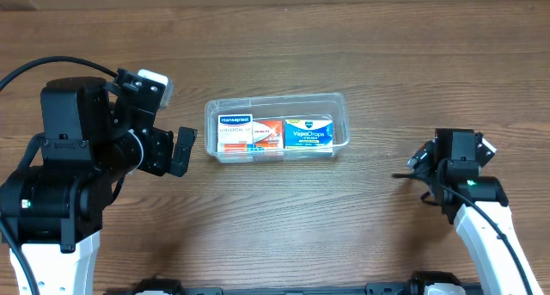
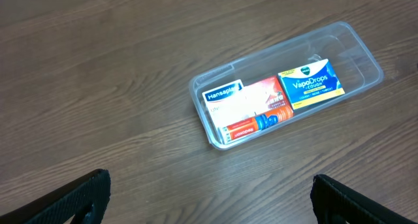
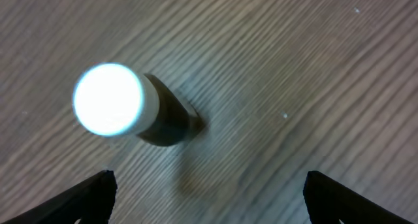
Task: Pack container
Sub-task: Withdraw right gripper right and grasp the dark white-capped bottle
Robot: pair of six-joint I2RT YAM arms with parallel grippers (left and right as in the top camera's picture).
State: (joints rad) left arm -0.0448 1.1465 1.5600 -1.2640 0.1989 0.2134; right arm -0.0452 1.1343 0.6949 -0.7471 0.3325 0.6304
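Note:
The clear plastic container (image 1: 342, 114) lies at the table's middle. It holds a Hansaplast box (image 1: 234, 130), an orange-and-white box (image 1: 268, 132) and a blue VapoDrops box (image 1: 308, 132). In the left wrist view the container (image 2: 366, 54) also shows a small orange tube (image 2: 251, 126) along its near side. My left gripper (image 1: 172, 150) is open and empty just left of the container, also seen in the left wrist view (image 2: 209, 201). My right gripper (image 3: 209, 198) is open above a small dark bottle with a white cap (image 3: 124, 106) standing upright on the table. In the overhead view the right gripper (image 1: 423, 168) hides the bottle.
The wooden table (image 1: 344, 235) carries nothing else that shows. The left arm's body (image 1: 69, 149) fills the left side and the right arm (image 1: 481, 218) the lower right.

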